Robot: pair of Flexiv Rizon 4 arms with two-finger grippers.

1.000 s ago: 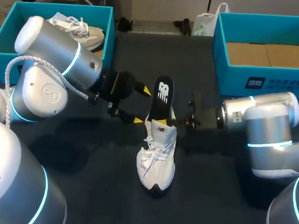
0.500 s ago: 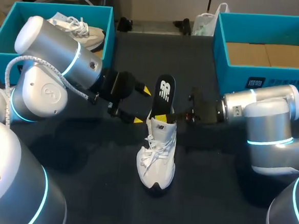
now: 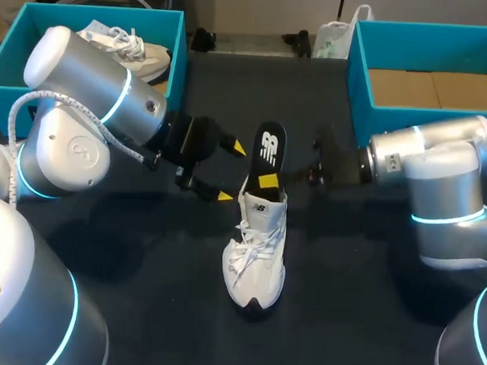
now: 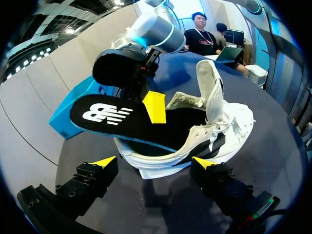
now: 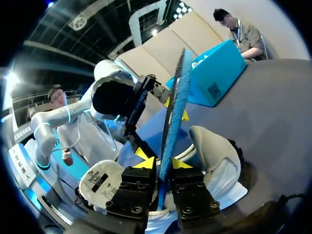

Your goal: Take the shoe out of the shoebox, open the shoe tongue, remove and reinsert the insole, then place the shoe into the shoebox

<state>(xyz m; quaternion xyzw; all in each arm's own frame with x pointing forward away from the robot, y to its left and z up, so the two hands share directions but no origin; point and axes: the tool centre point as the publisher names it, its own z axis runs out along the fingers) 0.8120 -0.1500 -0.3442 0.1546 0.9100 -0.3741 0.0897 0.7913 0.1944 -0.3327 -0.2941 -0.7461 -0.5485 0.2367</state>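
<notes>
- Since a second ago the right fingers have moved up a little and now pinch the insole, which stands out of the shoe mid-worktop; the left fingers hang spread just beside it.
- Left wrist: its spread fingers sit at the shoe's heel, with the insole slanting out.
- Right wrist: its fingers clamp the insole from both sides.
</notes>
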